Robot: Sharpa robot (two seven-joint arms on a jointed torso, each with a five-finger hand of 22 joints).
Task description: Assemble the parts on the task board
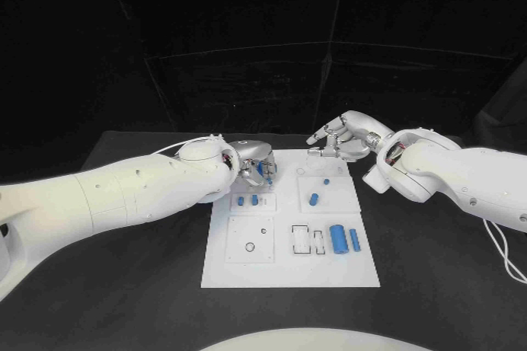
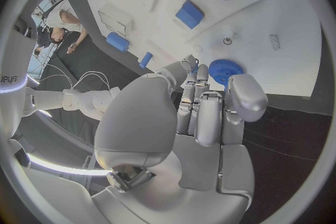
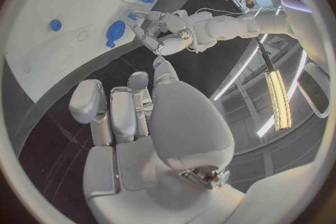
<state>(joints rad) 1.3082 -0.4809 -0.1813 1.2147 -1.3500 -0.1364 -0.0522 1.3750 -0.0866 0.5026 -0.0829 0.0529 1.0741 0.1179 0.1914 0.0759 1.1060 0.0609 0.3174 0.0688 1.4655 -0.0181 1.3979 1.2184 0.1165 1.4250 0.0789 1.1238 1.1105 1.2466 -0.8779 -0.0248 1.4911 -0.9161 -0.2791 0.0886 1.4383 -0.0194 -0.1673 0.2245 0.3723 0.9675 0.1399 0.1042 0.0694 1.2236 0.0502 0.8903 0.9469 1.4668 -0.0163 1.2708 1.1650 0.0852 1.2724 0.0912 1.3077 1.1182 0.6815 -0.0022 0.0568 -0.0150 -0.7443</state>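
The white task board (image 1: 291, 248) lies in the middle of the black table. Several blue parts rest on it, among them two cylinders (image 1: 345, 239) at the near right and small pegs (image 1: 246, 202) at the left. A blue gear (image 2: 225, 70) lies flat near the board's far left corner. My left hand (image 1: 255, 170) reaches over that corner, its straight fingertips (image 2: 194, 69) at the gear's rim and the thumb apart from it. My right hand (image 1: 343, 141) hovers over the board's far edge with loosely bent fingers and nothing in them. The gear (image 3: 116, 29) sits beside the left hand's fingers (image 3: 150, 31).
Two blue blocks (image 2: 190, 13) and a blue cylinder (image 2: 117, 42) lie farther along the board (image 2: 280, 17). Black-outlined slots (image 1: 298, 239) mark the near part of the board. A white cable (image 1: 507, 253) hangs at the table's right side.
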